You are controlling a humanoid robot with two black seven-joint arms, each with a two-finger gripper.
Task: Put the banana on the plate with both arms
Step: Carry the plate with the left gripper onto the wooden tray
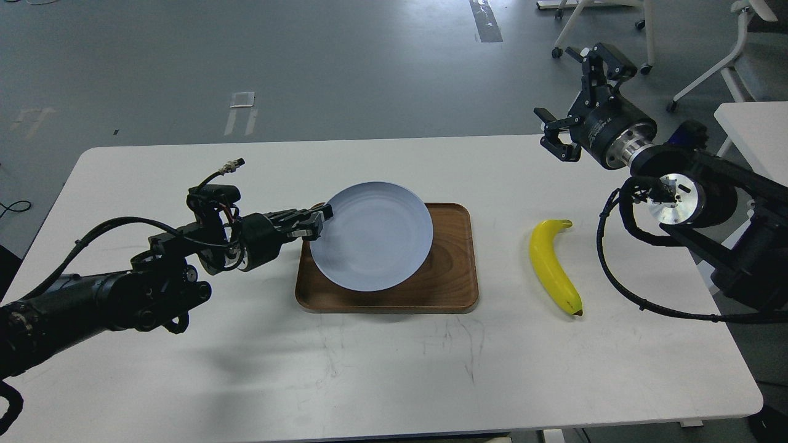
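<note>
The pale blue plate (371, 236) hangs over the left and middle of the brown wooden tray (452, 277), tilted a little. My left gripper (321, 221) is shut on the plate's left rim and holds it up. The yellow banana (552, 266) lies on the white table to the right of the tray, its dark tip toward me. My right gripper (582, 98) is open and empty, raised above the table's far right edge, well behind the banana.
The white table (381, 369) has bare room in front of the tray and at the far side. A black cable loop (622, 271) from my right arm hangs close to the banana's right. Chairs and a second table stand at the back right.
</note>
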